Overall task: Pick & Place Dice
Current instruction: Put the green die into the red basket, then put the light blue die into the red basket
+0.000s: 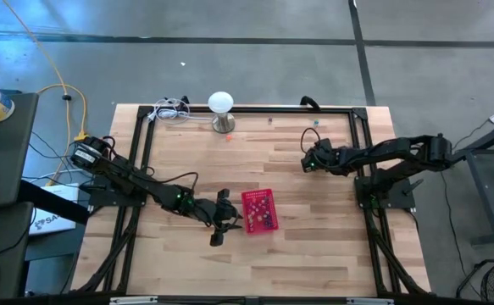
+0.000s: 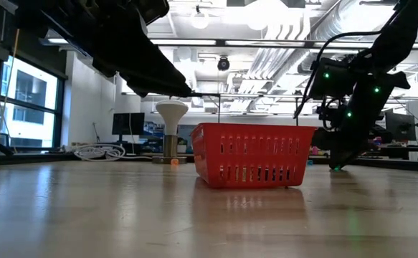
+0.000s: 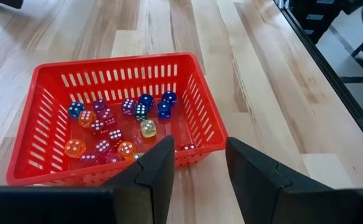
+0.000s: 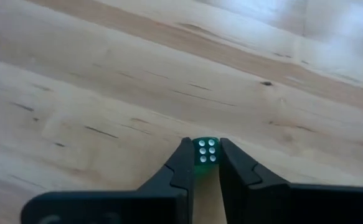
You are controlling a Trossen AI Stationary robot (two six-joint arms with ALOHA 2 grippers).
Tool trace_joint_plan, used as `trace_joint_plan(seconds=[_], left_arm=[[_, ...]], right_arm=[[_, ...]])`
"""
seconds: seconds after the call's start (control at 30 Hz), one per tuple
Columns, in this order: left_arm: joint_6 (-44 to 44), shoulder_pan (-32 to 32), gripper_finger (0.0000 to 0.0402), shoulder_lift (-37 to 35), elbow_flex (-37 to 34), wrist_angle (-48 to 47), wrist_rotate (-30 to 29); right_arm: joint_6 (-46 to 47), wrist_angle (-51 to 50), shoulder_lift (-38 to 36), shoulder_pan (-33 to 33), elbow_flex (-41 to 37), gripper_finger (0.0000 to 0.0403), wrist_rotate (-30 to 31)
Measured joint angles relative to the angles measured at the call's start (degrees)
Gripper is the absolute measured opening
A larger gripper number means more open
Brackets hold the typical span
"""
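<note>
Pale wooden tabletop [image 1: 314, 246] under a black frame, open workshop behind, and the action is split across it. Nearest the front edge sits the red basket [image 1: 259, 210], already carrying a heap of dice [image 3: 109, 127] in blue, orange, pink and purple. The left gripper [image 1: 219, 222] hangs just beside the basket's near wall, fingers parted with nothing between them, simply waiting there.

Now across to the far right side, well apart from the basket: the right gripper [image 4: 205, 163] is down at the wood with its two fingers pinched in on a single green die [image 4: 205, 153]. The wrist view shows it cleanly, six white pips up, the cube sitting square between the fingertips, one face against each. A cube has no long axis to fuss over, so the grip looks fair.

Here is what the coming move turns on, by my reading: the basket lies toward the table's middle and front from this hand, on the left arm's side. So the right arm must lift, sweep inward and forward, and release over the open top without fouling its waiting partner. Farther back, the white dome lamp [image 1: 221, 104] stands at the rear edge, with a stray orange die [image 1: 228, 136] just beside it.
</note>
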Motion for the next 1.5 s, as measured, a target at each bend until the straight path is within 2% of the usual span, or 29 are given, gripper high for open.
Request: trace_joint_plan(seconds=[0.17,0.33,0.5,0.77,1.07,1.2,1.33,1.5], left_arm=[[0.01,0.00,0.0138,0.00,0.00,-0.02,-0.20],[0.01,0.00,0.0138,0.00,0.00,0.01,-0.19],[0.00,0.00,0.0138,0.00,0.00,0.00,-0.17],[0.00,0.00,0.0138,0.00,0.02,-0.39,-0.15],[-0.70,0.00,0.0138,0.00,0.02,-0.41,-0.13],[-0.72,0.00,0.0138,0.00,0.02,-0.41,-0.11],[-0.46,0.00,0.0138,0.00,0.02,-0.44,-0.11],[-0.46,0.00,0.0138,0.00,0.02,-0.91,-0.11]], right_arm=[[-2.77,3.82,0.23,5.05,-0.20,0.0028,1.62],[-9.21,12.27,0.38,12.98,1.30,0.0028,-1.43],[-14.96,13.99,-0.34,21.20,6.65,0.0028,3.07],[-32.55,21.19,-0.20,32.43,13.95,0.0028,1.52],[-37.57,24.84,1.30,34.57,13.94,0.0065,-10.82],[-39.93,30.71,3.95,34.73,13.98,0.0078,-16.09],[-41.34,34.24,7.35,34.40,13.92,0.0094,-16.85],[-41.40,35.66,8.03,33.62,13.94,0.0130,-16.58]])
